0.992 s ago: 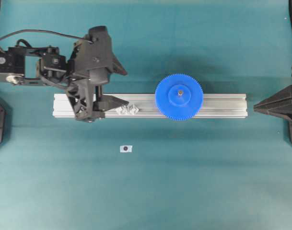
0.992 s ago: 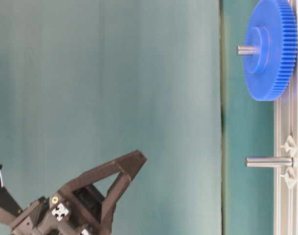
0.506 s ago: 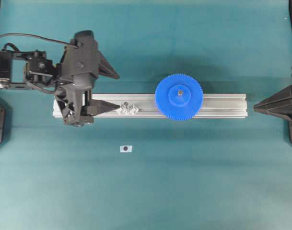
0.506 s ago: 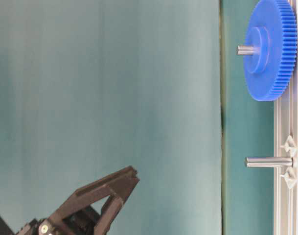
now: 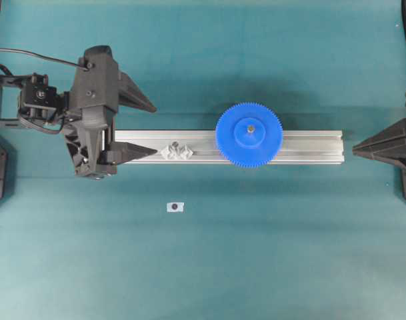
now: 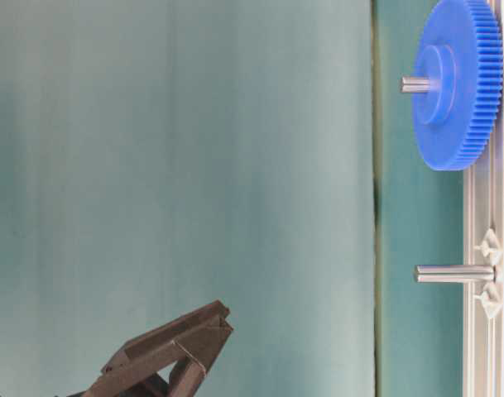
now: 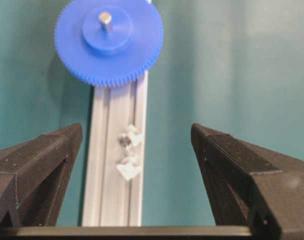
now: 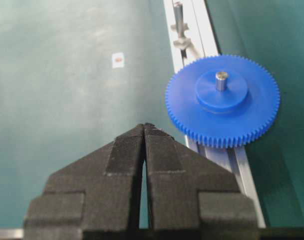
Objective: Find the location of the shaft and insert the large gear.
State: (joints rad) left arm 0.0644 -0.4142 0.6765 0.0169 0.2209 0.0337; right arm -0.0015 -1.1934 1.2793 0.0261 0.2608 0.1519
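The large gear [image 5: 249,135], bright blue and toothed, sits flat on the aluminium rail [image 5: 309,147] with the shaft [image 6: 417,83] poking up through its hub. A second, bare shaft [image 5: 177,148] stands further left on the rail between two clear diamond pieces. My left gripper [image 5: 155,130] is open and empty above the rail's left end. In the left wrist view its fingers [image 7: 42,155] are spread wide, with the bare shaft [image 7: 125,141] and the gear [image 7: 109,40] ahead. My right gripper [image 8: 144,127] is shut on nothing, off the rail's right end [image 5: 355,148].
A small white tag with a dark dot [image 5: 175,207] lies on the teal mat in front of the rail. The rail runs left to right across the middle of the table. Black frame posts stand at the far left and right edges.
My left gripper has drawn back to the left along the rail, still open, uncovering the bare shaft. The gear and the right gripper have not moved.
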